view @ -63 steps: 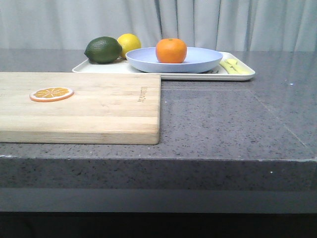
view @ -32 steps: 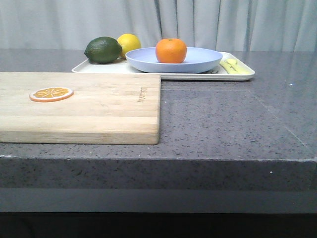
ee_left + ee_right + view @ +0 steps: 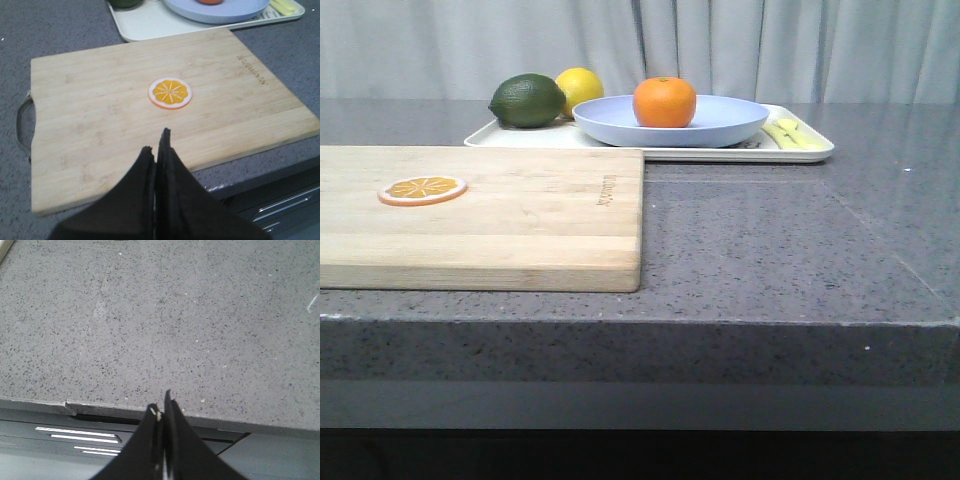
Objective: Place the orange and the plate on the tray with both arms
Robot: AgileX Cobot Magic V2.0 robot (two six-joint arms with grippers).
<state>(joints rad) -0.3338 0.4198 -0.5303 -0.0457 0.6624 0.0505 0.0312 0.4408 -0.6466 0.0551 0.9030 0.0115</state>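
The orange (image 3: 665, 102) sits in the lavender-blue plate (image 3: 720, 125), and the plate rests on the cream-white tray (image 3: 800, 153) at the back of the counter. The left wrist view shows the plate's near part (image 3: 220, 11) and the tray (image 3: 150, 22) beyond the cutting board. My left gripper (image 3: 156, 145) is shut and empty, held back over the board's near edge. My right gripper (image 3: 161, 405) is shut and empty, at the counter's front edge over bare grey stone. Neither gripper shows in the front view.
A light wooden cutting board (image 3: 520, 220) with a flat orange slice (image 3: 422, 189) lies front left. A dark green lime (image 3: 527, 101) and a yellow lemon (image 3: 580, 88) sit on the tray's left part, yellow pieces (image 3: 790, 133) on its right. A curtain hangs behind.
None beyond a very slight shift of the whole front view.
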